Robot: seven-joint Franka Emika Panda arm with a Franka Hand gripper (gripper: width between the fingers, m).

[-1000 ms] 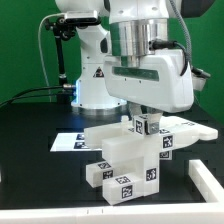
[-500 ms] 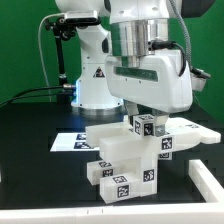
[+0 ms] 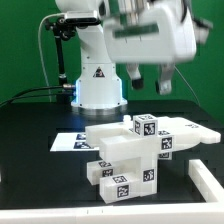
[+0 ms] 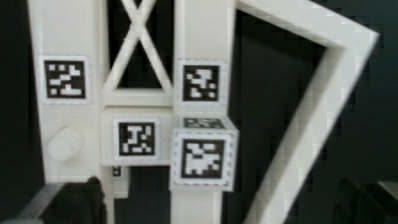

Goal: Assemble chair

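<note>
The chair (image 3: 128, 152) is a partly built stack of chunky white blocks and slabs with black-and-white tags, in the middle of the black table. A small tagged post (image 3: 146, 126) stands up from its top. My gripper (image 3: 150, 80) hangs well above the chair, open and empty, with nothing between its dark fingers (image 3: 135, 78). In the wrist view the chair's tagged bars and frame (image 4: 199, 110) fill the picture from above. My gripper (image 4: 222, 212) shows only as dark fingertips (image 4: 68, 202) at the edge, wide apart and clear of the parts.
The marker board (image 3: 68, 142) lies flat behind the chair toward the exterior view's left. A white block (image 3: 208, 185) sits at the exterior view's right front. The arm's white base (image 3: 97, 80) stands at the back, with a dark cable beside it.
My gripper has let go of the tagged post on top of the chair and risen well above it. The chair has not moved.
</note>
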